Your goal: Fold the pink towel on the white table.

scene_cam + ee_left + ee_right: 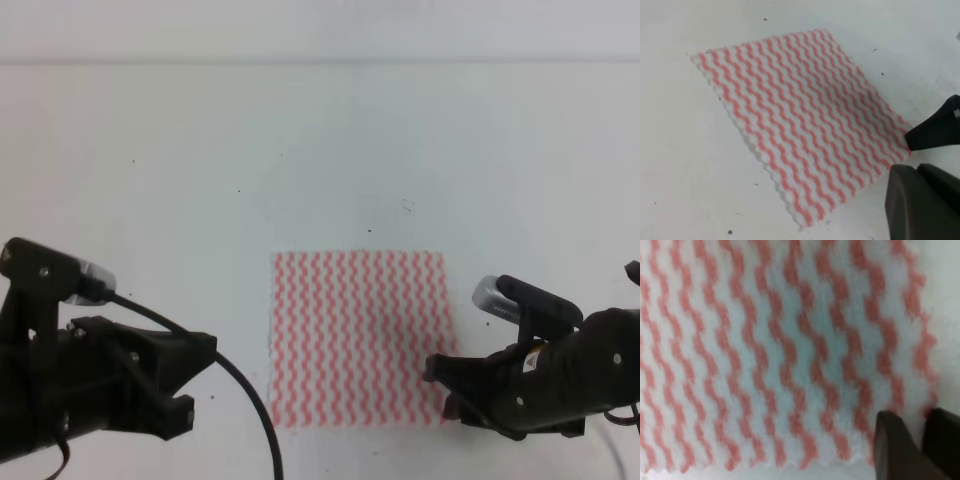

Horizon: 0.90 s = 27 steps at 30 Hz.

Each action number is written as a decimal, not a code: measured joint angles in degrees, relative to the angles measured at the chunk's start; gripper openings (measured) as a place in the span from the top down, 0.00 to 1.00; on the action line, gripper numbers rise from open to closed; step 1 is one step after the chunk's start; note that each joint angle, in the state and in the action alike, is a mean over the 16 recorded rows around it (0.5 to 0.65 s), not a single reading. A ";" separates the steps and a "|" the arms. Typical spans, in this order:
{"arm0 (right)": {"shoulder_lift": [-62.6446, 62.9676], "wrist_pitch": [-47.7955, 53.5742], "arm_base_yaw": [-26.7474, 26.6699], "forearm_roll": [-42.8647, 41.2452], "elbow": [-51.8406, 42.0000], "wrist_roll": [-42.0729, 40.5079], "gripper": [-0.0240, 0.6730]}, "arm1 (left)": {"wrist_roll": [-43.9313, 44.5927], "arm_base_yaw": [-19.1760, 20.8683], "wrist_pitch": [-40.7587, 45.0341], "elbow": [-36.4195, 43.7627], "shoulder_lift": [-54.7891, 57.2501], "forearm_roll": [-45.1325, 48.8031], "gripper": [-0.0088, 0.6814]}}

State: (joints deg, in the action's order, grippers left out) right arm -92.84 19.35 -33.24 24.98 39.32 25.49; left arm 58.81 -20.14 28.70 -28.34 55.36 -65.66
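The pink towel [358, 338] lies flat and unfolded on the white table [300, 150], near its front edge. My left gripper [190, 380] stands open to the towel's left, a short gap away and touching nothing. In the left wrist view the whole towel [800, 125] spreads out ahead. My right gripper [440, 388] sits at the towel's lower right corner. The right wrist view shows its two dark fingers [895, 450] drawn close together on the towel's [780, 350] right edge near that corner.
Small dark specks dot the bare table around the towel. A black cable [240, 400] curves from the left arm down to the front edge. The table's far edge [320, 62] runs along the top.
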 joint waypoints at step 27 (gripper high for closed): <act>0.22 1.42 0.01 -0.68 0.83 -0.12 0.99 | 3.18 0.00 0.23 0.01 -0.12 0.03 0.99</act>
State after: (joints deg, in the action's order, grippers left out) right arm -92.62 20.77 -33.23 24.30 40.14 25.37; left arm 61.99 -20.15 28.93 -28.33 55.25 -65.62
